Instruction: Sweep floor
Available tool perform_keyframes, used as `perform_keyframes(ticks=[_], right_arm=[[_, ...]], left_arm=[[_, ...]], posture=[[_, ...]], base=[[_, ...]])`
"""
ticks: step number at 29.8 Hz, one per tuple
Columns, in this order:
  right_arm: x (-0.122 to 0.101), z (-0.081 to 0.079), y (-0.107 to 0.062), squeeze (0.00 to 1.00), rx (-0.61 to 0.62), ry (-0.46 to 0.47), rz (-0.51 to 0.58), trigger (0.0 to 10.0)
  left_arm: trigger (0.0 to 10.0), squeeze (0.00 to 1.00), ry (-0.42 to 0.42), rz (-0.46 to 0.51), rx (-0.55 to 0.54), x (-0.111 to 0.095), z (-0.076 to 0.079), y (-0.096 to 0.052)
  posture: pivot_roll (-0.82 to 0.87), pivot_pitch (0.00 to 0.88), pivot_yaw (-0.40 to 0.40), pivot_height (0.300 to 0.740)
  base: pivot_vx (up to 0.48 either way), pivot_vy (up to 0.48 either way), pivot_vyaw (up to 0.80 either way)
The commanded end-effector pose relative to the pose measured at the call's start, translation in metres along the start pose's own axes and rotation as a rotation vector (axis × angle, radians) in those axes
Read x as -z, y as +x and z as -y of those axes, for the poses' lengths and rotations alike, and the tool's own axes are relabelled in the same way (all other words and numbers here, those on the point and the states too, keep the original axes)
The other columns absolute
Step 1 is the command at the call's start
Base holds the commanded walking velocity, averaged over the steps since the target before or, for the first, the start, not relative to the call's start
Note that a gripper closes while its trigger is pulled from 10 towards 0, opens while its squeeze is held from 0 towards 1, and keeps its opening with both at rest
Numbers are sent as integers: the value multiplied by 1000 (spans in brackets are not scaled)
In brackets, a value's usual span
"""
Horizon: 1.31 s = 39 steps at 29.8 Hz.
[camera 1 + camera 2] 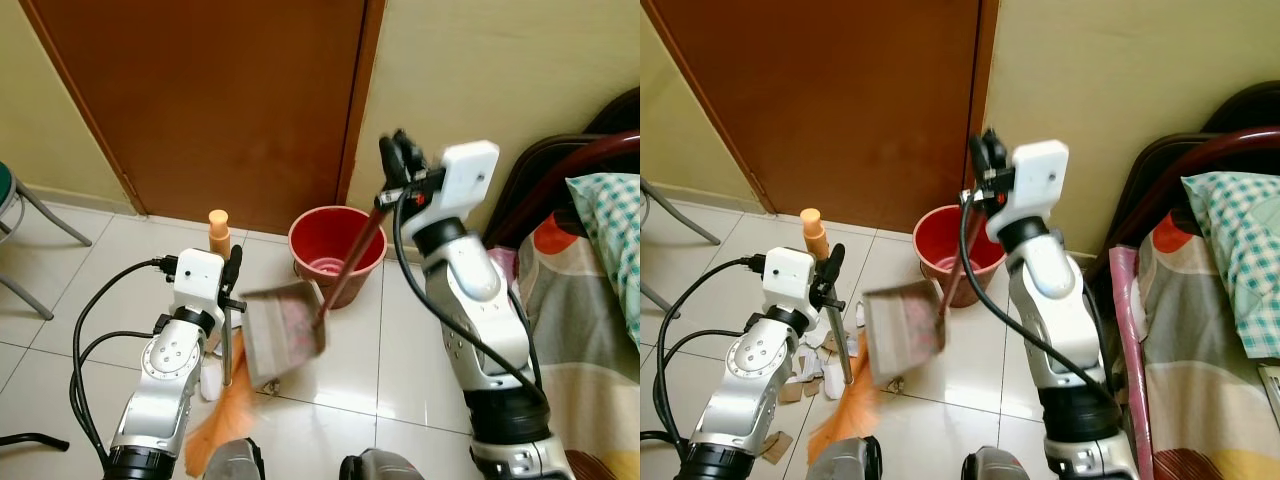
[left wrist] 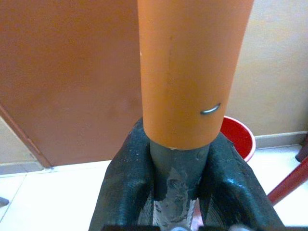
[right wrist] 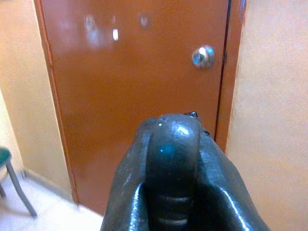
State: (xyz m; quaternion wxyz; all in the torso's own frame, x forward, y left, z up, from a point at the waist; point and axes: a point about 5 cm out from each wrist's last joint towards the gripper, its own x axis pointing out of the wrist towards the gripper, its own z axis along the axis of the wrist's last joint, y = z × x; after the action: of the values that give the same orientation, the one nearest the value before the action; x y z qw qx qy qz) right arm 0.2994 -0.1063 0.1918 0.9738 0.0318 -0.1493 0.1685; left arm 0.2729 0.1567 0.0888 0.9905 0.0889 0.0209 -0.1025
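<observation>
Orange-bristled broom with grey metal pole (image 1: 226,372) is clenched upright in the left claw (image 1: 233,285) over scattered paper scraps (image 1: 810,368) on white tile floor (image 1: 340,370); long-handled dustpan (image 1: 285,335) is held raised by the right claw (image 1: 398,165), clamped on its red handle, before red plastic bucket (image 1: 337,243)

Brown wooden door (image 1: 220,100) with a round metal knob (image 3: 202,56), set in cream walls (image 1: 500,70). Glossy white tile floor (image 1: 90,290). Bed with patterned bedding (image 1: 590,300). Green stool (image 1: 10,200) on metal legs.
</observation>
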Motion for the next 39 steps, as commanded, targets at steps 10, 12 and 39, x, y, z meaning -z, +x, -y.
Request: perform_keyframes(ticks=[10, 12, 39], right_arm=[[52, 42, -34, 0, 226, -72, -201, 10000], [58, 46, -36, 0, 254, -103, -227, 10000], [110, 49, -30, 0, 448, -255, -430, 10000]], left_arm=[[10000, 0, 50, 26, 95, -7, 9, 10], [10000, 0, 46, 34, 144, -10, 14, 13], [10000, 0, -112, 113, 538, -49, 86, 36]], posture=[[2, 105, -45, 740], [1, 104, -43, 740], [5, 125, -28, 740]], base=[[0, 0, 0], [0, 0, 0], [0, 0, 0]])
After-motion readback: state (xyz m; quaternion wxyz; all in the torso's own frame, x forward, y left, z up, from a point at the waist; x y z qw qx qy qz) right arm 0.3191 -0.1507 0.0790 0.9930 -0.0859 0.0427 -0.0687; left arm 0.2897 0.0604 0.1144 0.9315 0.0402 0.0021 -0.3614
